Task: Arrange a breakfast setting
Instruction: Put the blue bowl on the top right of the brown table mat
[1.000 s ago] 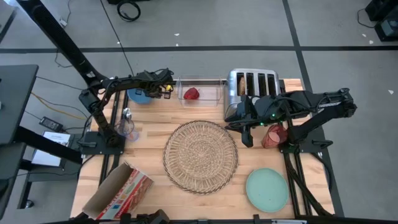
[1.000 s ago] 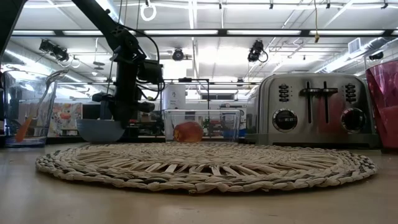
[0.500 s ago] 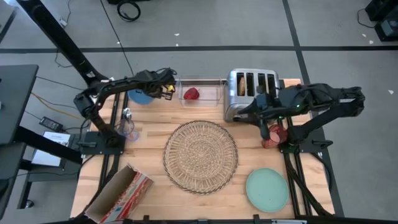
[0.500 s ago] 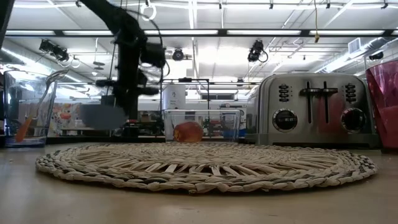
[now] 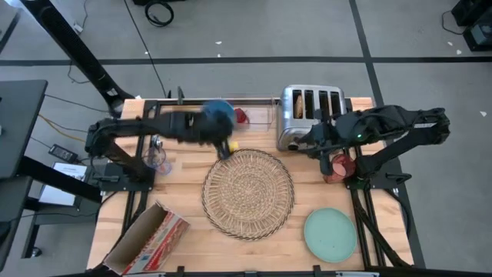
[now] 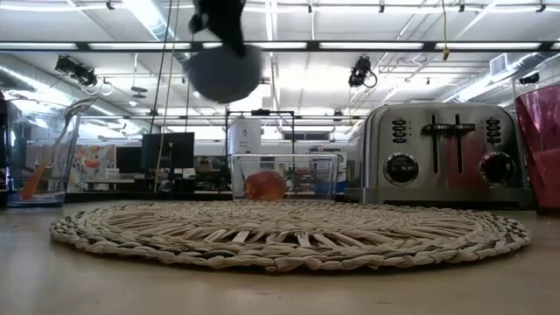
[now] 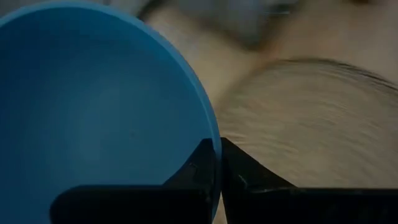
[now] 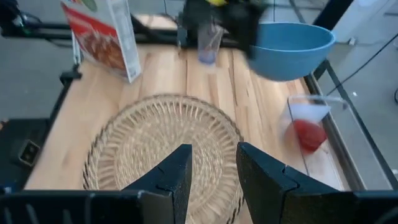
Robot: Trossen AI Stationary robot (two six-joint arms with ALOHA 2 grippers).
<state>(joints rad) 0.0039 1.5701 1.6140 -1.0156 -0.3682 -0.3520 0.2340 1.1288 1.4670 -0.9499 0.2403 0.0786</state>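
Two arms in frame. I read the left gripper (image 7: 217, 180) pinched on the rim of the blue bowl (image 5: 217, 117); the left wrist view shows that grip; overhead the bowl is a blur above the table's far edge, just beside the wicker placemat (image 5: 247, 192); the low view shows the bowl (image 6: 224, 72) lifted clear of the table. Left arm reaches flat across; right gripper (image 8: 213, 171) hovers near the toaster (image 5: 310, 111), fingers apart, holding nothing. Red apple (image 5: 241, 116) in the clear bin (image 6: 282, 178); pink cup (image 5: 338, 167) and mint-green plate (image 5: 330, 234) on the wooden table (image 5: 184, 165).
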